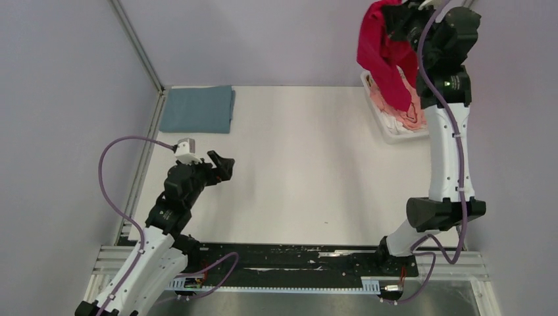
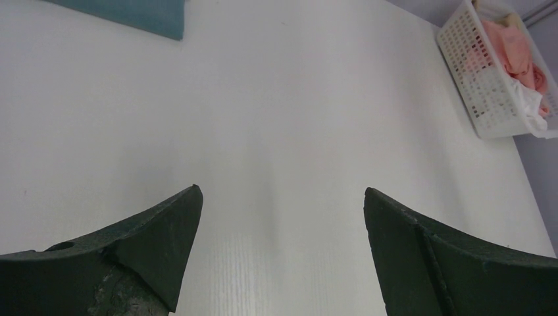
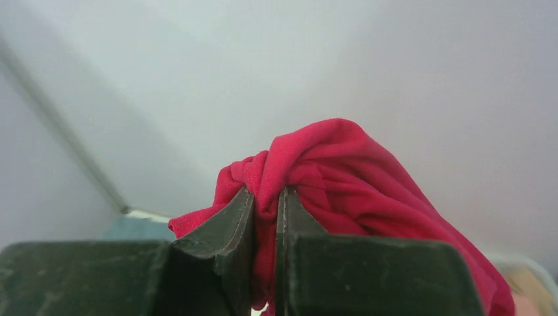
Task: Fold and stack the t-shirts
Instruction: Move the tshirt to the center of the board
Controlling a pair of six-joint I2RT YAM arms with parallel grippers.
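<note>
A white table (image 1: 309, 164) is standing between pale lilac walls (image 1: 66, 79). The red t-shirt (image 3: 342, 171) is hanging high in the air above the far right corner, and its lower end is dangling over the white basket (image 2: 474, 85). The right gripper (image 3: 265, 197) is clenching a bunched fold of it between both fingers. Inside the basket a salmon-pink t-shirt (image 2: 510, 49) and a white t-shirt (image 2: 526, 99) are lying crumpled. The grey-blue t-shirt (image 1: 197, 108) is lying folded flat at the far left corner of the table. The left gripper (image 2: 283, 197) is hovering over the bare table near its left side, with its jaws spread wide and grasping nothing.
</note>
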